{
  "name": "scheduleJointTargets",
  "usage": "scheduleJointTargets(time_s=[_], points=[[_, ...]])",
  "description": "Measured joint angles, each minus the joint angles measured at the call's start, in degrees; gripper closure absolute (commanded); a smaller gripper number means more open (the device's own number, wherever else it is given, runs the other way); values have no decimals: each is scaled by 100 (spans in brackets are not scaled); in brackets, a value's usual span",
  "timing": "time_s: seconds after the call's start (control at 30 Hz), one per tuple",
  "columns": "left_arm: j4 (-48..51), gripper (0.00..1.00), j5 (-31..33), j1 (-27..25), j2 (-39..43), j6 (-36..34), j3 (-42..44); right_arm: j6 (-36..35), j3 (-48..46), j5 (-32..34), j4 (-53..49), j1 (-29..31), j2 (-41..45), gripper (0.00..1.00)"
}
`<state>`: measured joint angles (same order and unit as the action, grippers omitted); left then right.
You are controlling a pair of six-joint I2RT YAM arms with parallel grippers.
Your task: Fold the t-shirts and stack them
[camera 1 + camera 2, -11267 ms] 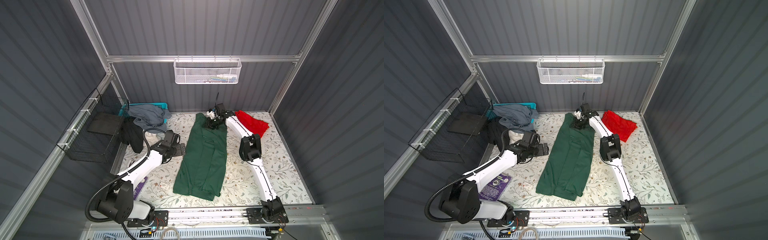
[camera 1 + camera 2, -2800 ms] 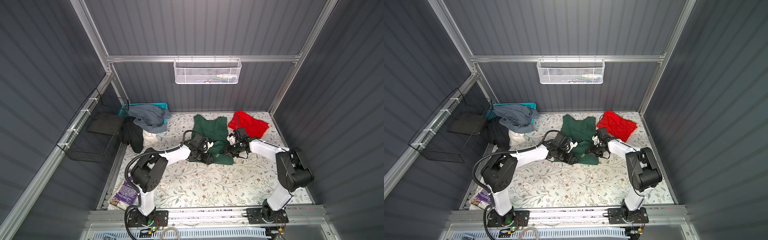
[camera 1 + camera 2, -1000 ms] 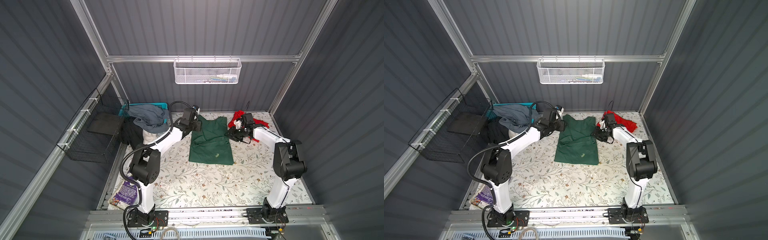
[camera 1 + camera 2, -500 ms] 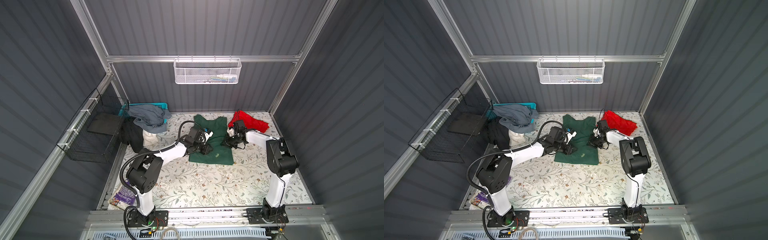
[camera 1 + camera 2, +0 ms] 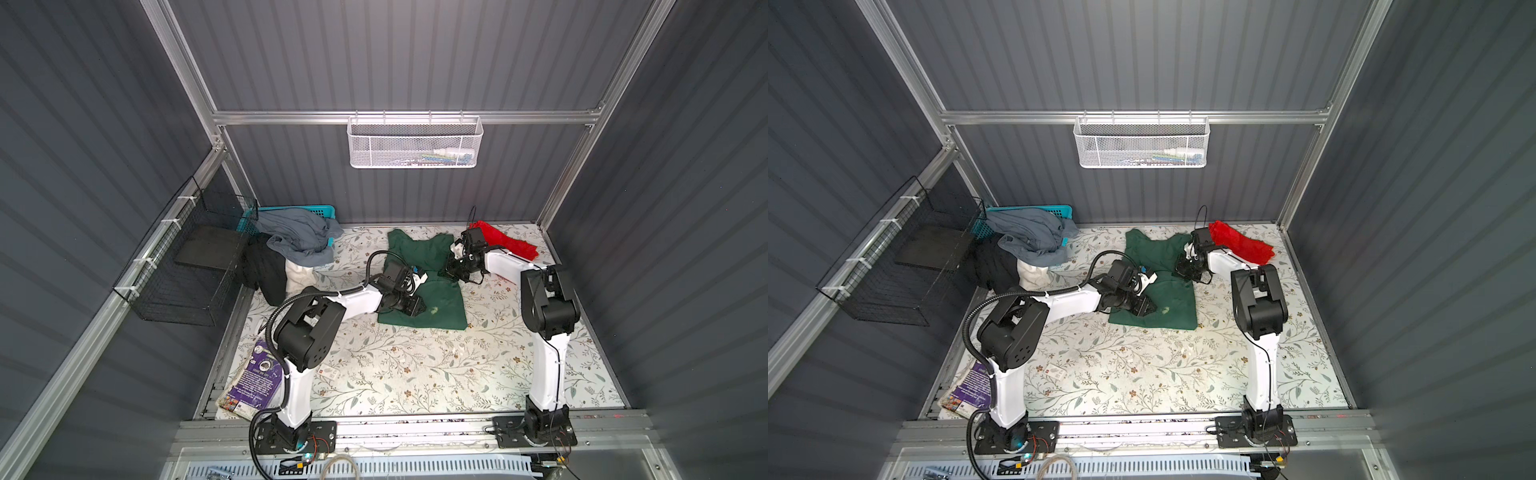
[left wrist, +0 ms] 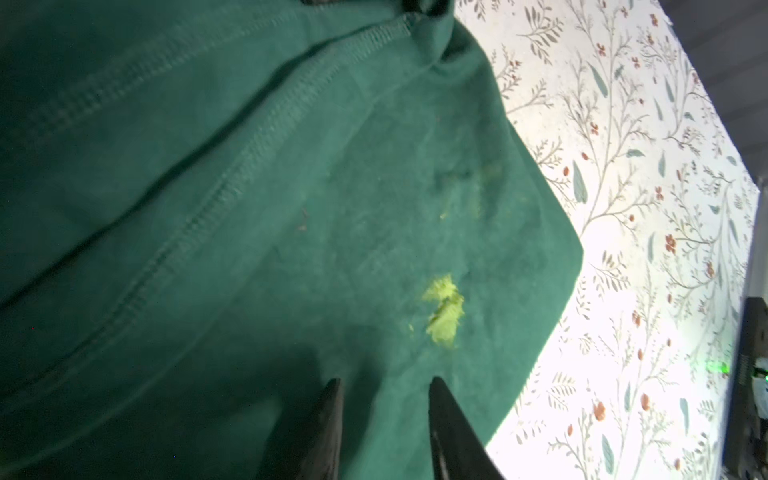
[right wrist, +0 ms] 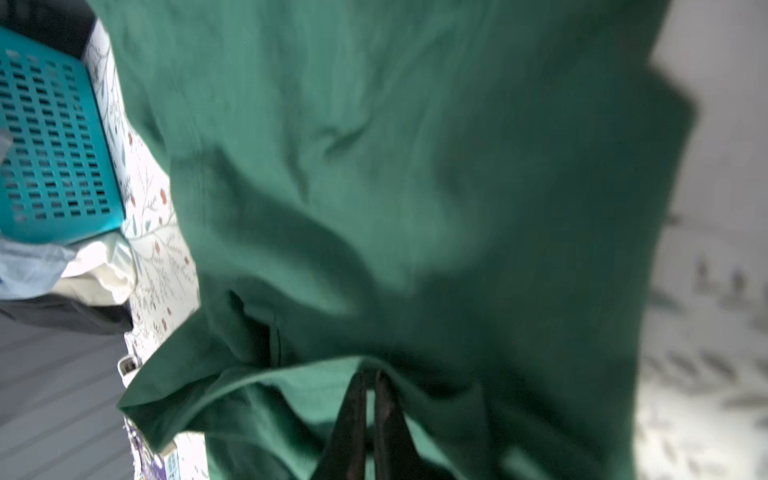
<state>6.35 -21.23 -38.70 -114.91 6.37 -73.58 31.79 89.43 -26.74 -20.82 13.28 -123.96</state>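
The dark green t-shirt (image 5: 444, 299) (image 5: 1173, 299) lies folded in half at the back middle of the table. A yellow-green fleck (image 6: 444, 309) sits on its near part. My left gripper (image 5: 417, 307) (image 6: 384, 382) rests low over the shirt's near left part, open, with only flat cloth under the gap. My right gripper (image 5: 449, 275) (image 7: 370, 377) is at the shirt's right edge, shut on a raised fold of the green cloth (image 7: 415, 166). The red t-shirt (image 5: 507, 245) (image 5: 1241, 245) lies crumpled at the back right corner, behind the right arm.
A teal basket (image 5: 316, 210) with grey cloth (image 5: 299, 232), black cloth and white cloth is heaped at the back left. A black wire basket (image 5: 178, 282) hangs on the left wall, a white mesh basket (image 5: 415, 143) on the back wall. A purple booklet (image 5: 255, 382) lies front left.
Over the last second the left gripper came forward from the shirt's left side to the shirt's near left part. The right gripper stayed at the green shirt's right edge and shut.
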Motion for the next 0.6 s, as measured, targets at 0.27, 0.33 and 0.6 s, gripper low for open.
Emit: scheduleJointTargets(time_s=[0.27, 0.33, 0.6], points=[[201, 65, 879, 0, -680, -105, -909, 9, 52, -4, -107, -63, 109, 88], [205, 65, 1078, 0, -739, -125, -1034, 66, -195, -24, -28, -81, 450, 88], [114, 64, 1738, 0, -964, -131, -1451, 363, -1429, -37, 393, -223, 1777, 86]])
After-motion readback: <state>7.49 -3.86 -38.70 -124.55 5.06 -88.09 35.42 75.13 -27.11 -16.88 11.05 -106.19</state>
